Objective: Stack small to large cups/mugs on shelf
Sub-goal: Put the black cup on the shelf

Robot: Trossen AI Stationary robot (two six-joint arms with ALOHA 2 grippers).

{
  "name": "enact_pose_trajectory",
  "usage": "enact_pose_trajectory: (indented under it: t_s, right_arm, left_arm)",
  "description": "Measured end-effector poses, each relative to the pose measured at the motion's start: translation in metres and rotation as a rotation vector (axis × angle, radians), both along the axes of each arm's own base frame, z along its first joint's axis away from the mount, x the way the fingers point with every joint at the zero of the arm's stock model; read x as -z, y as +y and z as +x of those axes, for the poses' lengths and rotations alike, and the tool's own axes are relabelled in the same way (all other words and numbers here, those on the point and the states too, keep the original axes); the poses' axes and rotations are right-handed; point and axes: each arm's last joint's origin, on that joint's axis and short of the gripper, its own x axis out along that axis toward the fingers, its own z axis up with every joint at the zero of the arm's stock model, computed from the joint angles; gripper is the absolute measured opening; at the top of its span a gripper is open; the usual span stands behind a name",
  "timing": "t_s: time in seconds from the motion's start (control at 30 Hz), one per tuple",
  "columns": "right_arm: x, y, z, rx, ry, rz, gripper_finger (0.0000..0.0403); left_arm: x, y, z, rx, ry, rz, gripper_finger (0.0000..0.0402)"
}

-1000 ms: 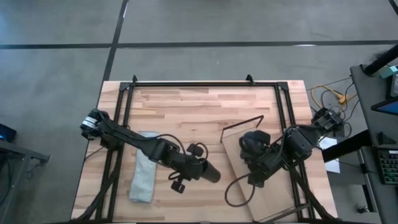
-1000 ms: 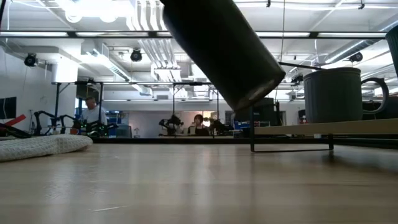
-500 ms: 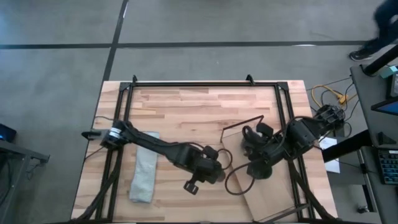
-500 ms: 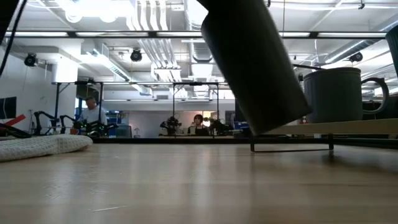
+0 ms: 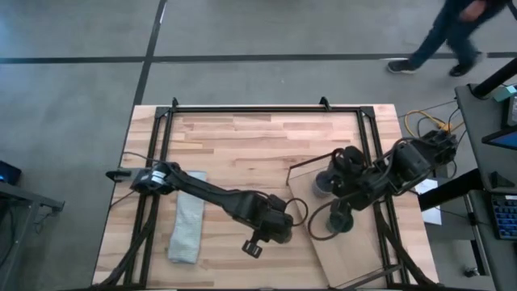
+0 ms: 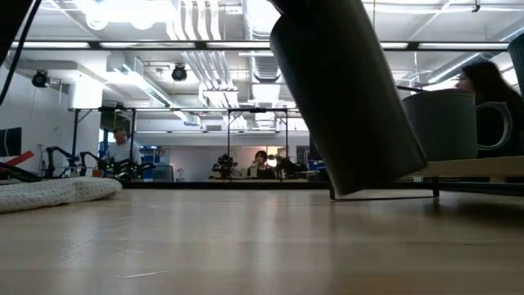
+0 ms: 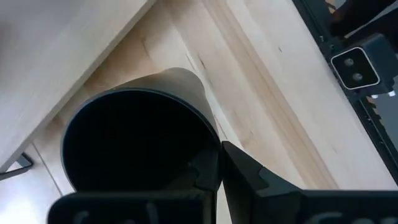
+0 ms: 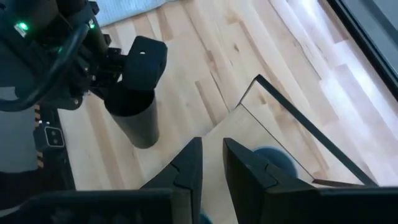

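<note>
The black cup (image 6: 344, 90) hangs tilted over the butcher-block table, its base just left of the shelf (image 5: 355, 250). My left gripper (image 5: 275, 226) is shut on the cup; the right wrist view shows both (image 8: 134, 118). The blue-grey mug (image 6: 442, 123) stands on its base on the pale shelf board (image 6: 467, 167), near the wire frame (image 5: 315, 162). My right gripper (image 8: 211, 149) hovers open above the shelf beside the mug (image 8: 270, 158), touching nothing. The teal-green cup stands on the shelf board beside the mug. My left gripper holds the black cup by its rim (image 7: 213, 144), the wall pinched with one finger inside the mouth and one finger (image 7: 245, 168) outside. It comes from above. The cup is lifted clear of the table and hangs below the fingers, tilted, base toward the shelf.
A grey folded cloth (image 5: 186, 226) lies on the table's left part. The black table frame (image 5: 266, 107) runs along the far edge and both sides. A cable loop (image 5: 323, 230) hangs by the right arm over the shelf. A person (image 5: 452, 32) walks beyond the far right corner.
My left gripper has carried the black cup toward the table's right, up to the shelf's edge, and the cup has tipped closer to upright. My right gripper has drawn back from the mug toward the far right. A person has walked into view beyond the table.
</note>
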Motion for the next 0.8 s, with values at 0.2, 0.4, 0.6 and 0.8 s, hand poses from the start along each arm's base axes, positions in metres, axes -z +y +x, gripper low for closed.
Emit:
enact_pose_trajectory:
  t_s: [0.2,0.4,0.6,0.8]
  right_arm:
    - [0.0,0.0,0.0,-0.008,0.0,-0.006,0.0059]
    - [0.0,0.0,0.0,-0.01,0.001,-0.006,0.0059]
    - [0.0,0.0,0.0,-0.018,0.003,-0.012,0.0059]
    - [0.0,0.0,0.0,-0.028,0.005,-0.018,0.0059]
  left_arm:
    - [0.008,0.0,0.001,-0.071,0.021,-0.03,0.0]
    - [0.021,0.0,0.002,-0.148,0.052,-0.057,0.0]
    - [0.023,0.0,0.003,-0.217,0.061,-0.08,0.0]
    - [0.023,0.0,0.005,-0.241,0.044,-0.098,0.0]
